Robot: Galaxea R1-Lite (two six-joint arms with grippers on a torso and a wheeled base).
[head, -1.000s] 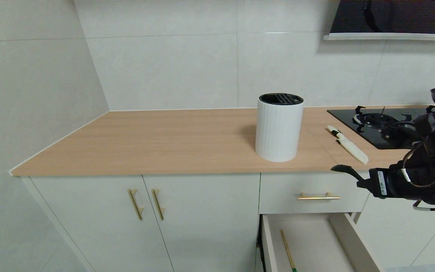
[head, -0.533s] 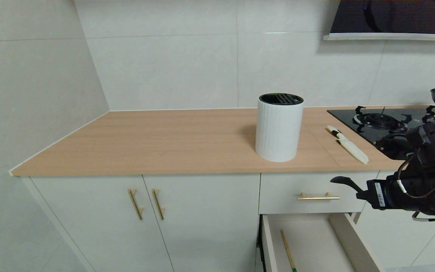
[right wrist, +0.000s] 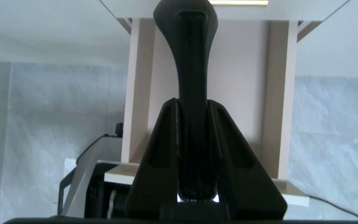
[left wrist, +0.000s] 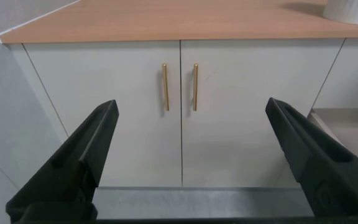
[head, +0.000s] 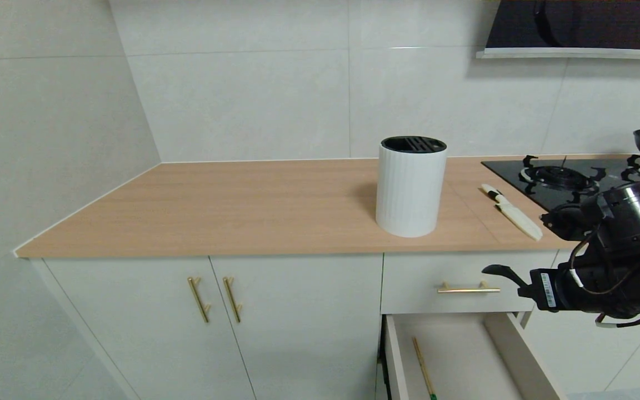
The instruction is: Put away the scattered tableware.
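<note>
The right tool hangs at the lower right of the head view, fingers closed on a long black thing, near the brass handle of the shut upper drawer. The left tool is spread wide and empty, facing the cupboard doors. At the bottom edge the open drawer holds a pair of chopsticks. Farther back, on the desk, a pale knife lies between the white slotted holder and the stove. I'd guess the knife comes next: the right tool must let go of the black thing, rise to the desk, and close on the handle.
</note>
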